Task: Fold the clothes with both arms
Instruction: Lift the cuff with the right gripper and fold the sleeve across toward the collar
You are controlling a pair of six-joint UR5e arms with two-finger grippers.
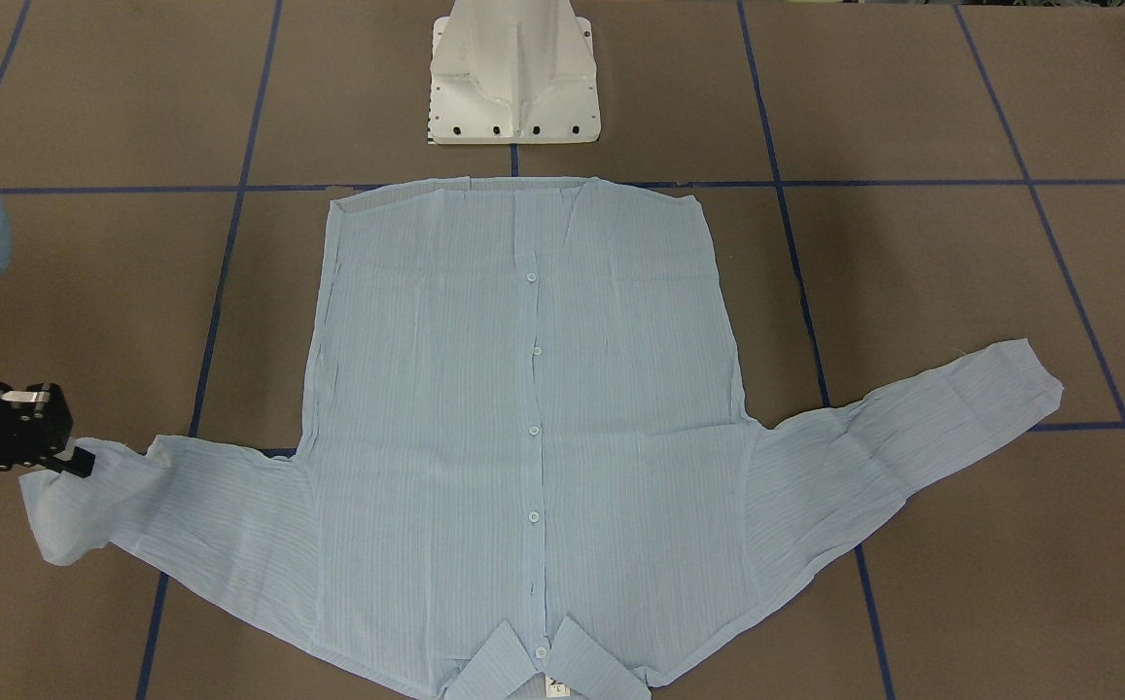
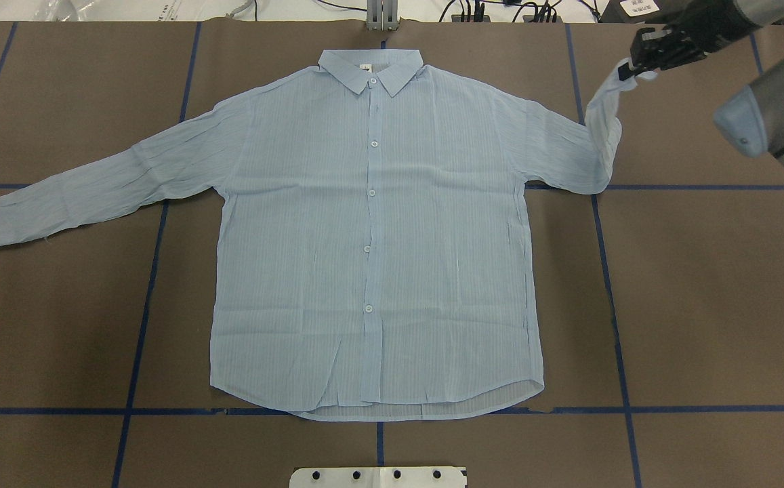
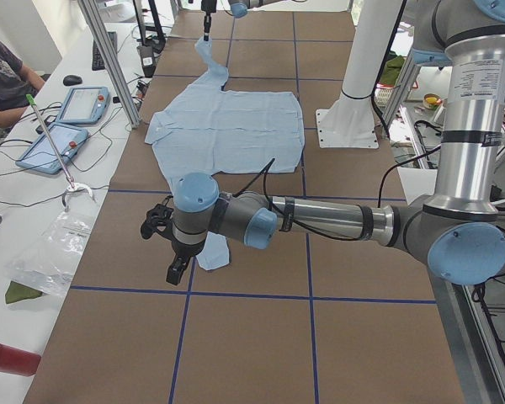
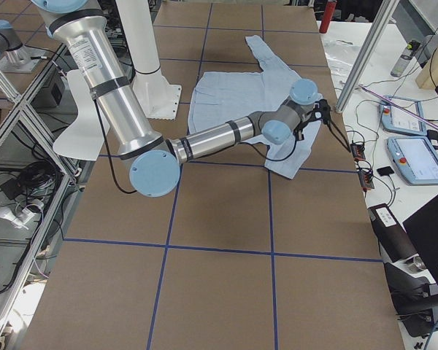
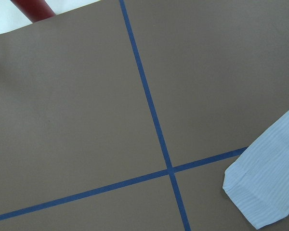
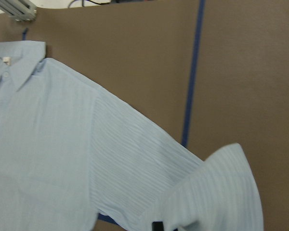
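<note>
The pale-blue striped shirt point(image 2: 371, 237) lies flat and buttoned on the brown table, collar point(image 2: 370, 68) at the far side from the robot base. My right gripper point(image 2: 627, 68) is shut on the cuff of the sleeve on that side and holds it off the table; the sleeve point(image 2: 598, 135) hangs bent below it. The right wrist view shows that lifted sleeve point(image 6: 216, 192) and dark fingertips point(image 6: 158, 226) at the bottom edge. The other sleeve point(image 2: 93, 183) lies stretched out flat. My left gripper point(image 3: 164, 251) hovers beside that sleeve's cuff point(image 5: 269, 187); it is wide open.
The white pedestal base point(image 1: 513, 78) stands just past the shirt's hem. Blue tape lines point(image 2: 612, 305) cross the table. A side bench carries tablets point(image 3: 82, 105), a person sits at it, and a red cylinder point(image 3: 8, 358) lies at its near end.
</note>
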